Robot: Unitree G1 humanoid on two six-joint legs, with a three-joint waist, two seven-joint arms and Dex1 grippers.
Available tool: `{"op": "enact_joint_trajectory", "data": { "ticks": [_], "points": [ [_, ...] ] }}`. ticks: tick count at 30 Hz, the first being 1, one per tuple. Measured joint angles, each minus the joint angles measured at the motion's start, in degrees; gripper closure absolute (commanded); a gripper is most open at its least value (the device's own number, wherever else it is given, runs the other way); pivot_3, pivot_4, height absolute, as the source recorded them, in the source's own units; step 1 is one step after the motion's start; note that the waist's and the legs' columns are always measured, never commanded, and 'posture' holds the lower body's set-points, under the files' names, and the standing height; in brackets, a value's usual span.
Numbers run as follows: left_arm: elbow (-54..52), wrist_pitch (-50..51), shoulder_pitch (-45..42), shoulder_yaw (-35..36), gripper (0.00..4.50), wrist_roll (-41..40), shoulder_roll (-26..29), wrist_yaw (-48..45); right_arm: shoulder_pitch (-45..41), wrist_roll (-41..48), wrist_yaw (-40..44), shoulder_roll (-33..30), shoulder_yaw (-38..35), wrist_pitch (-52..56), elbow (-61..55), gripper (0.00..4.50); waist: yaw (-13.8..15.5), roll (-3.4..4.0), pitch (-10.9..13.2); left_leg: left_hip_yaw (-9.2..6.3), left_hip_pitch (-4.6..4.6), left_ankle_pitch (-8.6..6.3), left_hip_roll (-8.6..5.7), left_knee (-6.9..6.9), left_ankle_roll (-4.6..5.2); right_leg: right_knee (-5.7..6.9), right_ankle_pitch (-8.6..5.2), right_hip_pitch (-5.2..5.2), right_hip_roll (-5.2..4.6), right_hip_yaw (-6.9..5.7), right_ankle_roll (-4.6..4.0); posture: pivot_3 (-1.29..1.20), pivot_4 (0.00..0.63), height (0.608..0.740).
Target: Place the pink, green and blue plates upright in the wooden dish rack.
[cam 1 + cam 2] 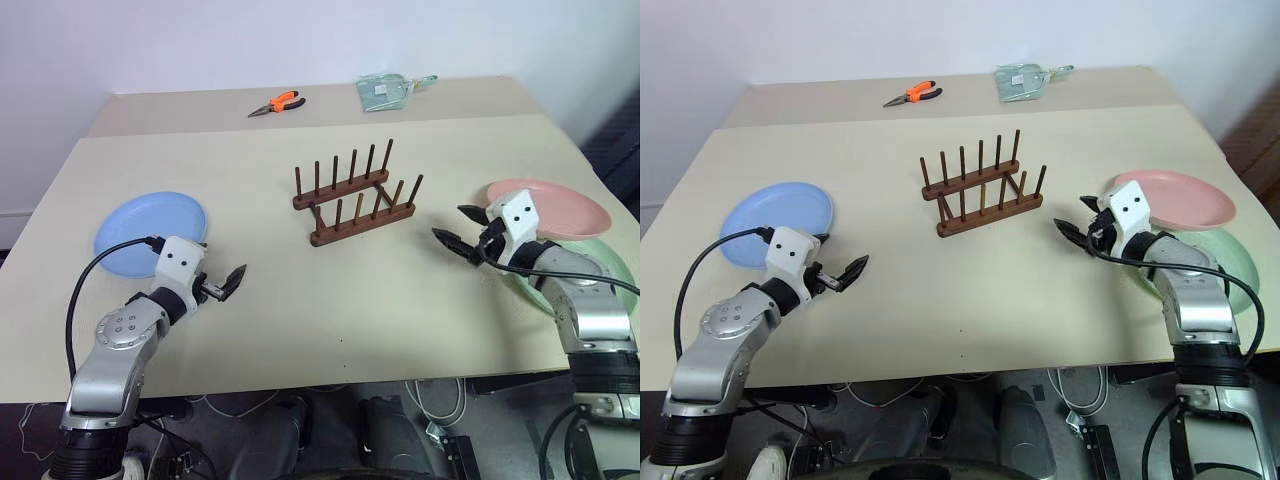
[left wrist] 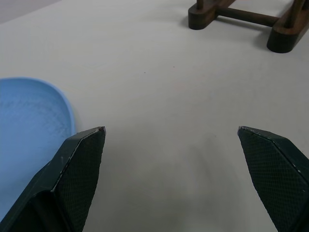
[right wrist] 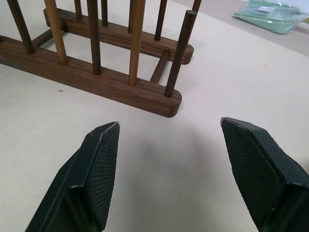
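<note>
I count three plates on the table point(image 1: 300, 300) — one blue plate point(image 1: 140, 228) on my left, one pink plate point(image 1: 555, 208) overlapping one green plate point(image 1: 612, 262) on my right. One wooden rack point(image 1: 355, 195) stands empty in the middle (two peg rows). My left gripper point(image 1: 225, 285) and right gripper point(image 1: 458, 228) are both spread apart, gripping nothing. At the far edge: one pair of pliers point(image 1: 277, 103), one green packet point(image 1: 385, 91).

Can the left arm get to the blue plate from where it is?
Probably yes. The blue plate lies flat on the table right beside the left pincer, with nothing on it or between them. The pincer is open and holds nothing, but it points away from the plate, so it would need to turn.
</note>
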Motion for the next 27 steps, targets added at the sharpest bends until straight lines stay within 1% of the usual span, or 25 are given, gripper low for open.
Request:
{"op": "enact_joint_trajectory", "data": {
  "ticks": [6,10,14,17,19,21,26,27],
  "points": [
    [0.0,-0.01,0.09,-0.94,0.0,0.1,-0.42,-0.04,-0.13,-1.55,-0.49,1.18,1.78,-0.97,0.03,1.11,0.01,0.0,0.0,0.0,0.0,0.0,0.0,0.0,0.0,0.0,0.01,0.0,0.0,0.0,0.01,0.0,0.15,0.727],
    [0.31,-0.04,-0.45,-2.71,0.0,0.03,-0.44,-1.14,-0.27,-2.12,0.01,1.25,2.3,-0.54,0.06,0.07,0.05,0.0,0.0,0.0,0.0,0.0,0.0,0.0,0.0,0.0,0.01,0.0,0.0,0.0,0.01,0.0,0.15,0.727],
    [4.5,-0.58,-5.21,-6.61,0.0,0.19,-0.52,-4.08,0.81,-2.18,-0.39,2.66,2.91,0.38,-2.34,0.07,0.15,0.0,0.0,-0.01,0.0,0.0,0.0,0.01,0.0,0.01,0.01,0.01,0.0,-0.02,0.01,0.0,0.15,0.727],
    [12.58,-2.41,-13.25,-12.23,0.0,1.78,-1.94,-7.35,2.81,-2.43,-1.98,4.56,4.16,0.75,-6.37,0.07,0.22,-0.01,0.0,-0.02,0.0,0.0,-0.02,0.04,-0.01,0.01,0.08,0.03,-0.01,-0.04,0.15,0.0,0.15,0.727],
    [24.07,-4.9,-22.4,-16.71,0.0,3.85,-5.08,-10.43,4.68,-3.37,-3.99,5.71,4.38,0.32,-8.38,0.07,0.92,-0.02,0.0,-0.02,-0.01,0.01,-0.03,0.09,-0.01,0.01,0.1,0.04,-0.01,-0.07,0.16,0.0,0.15,0.727],
    [32.61,-7.78,-28.72,-19.67,0.0,5.27,-7.98,-12.69,5.98,-3.89,-5.52,6.32,4.51,-0.04,-9.89,0.07,1.28,-0.05,0.01,-0.01,-0.04,0.0,-0.05,0.1,0.01,-0.02,0.1,0.01,-0.01,-0.04,0.17,0.0,0.15,0.727],
    [47.96,-15.66,-37.72,-21.63,0.0,7.35,-11.87,-16.87,10.12,-5.07,-9.08,7.31,4.06,0.29,-14.69,0.07,1.5,-0.05,-0.01,-0.05,-0.04,0.05,-0.03,-0.01,0.04,0.03,0.09,-0.07,0.0,-0.05,0.17,0.0,0.15,0.727],
    [50.93,-17.09,-39.33,-21.79,0.25,7.71,-12.79,-17.55,11.15,-5.2,-9.86,7.64,4.07,0.55,-16.16,0.01,1.53,-0.06,-0.02,-0.05,-0.04,0.05,-0.04,0.02,0.03,0.04,0.1,-0.05,0.0,-0.05,0.18,0.0,0.15,0.727]
  ]
}}
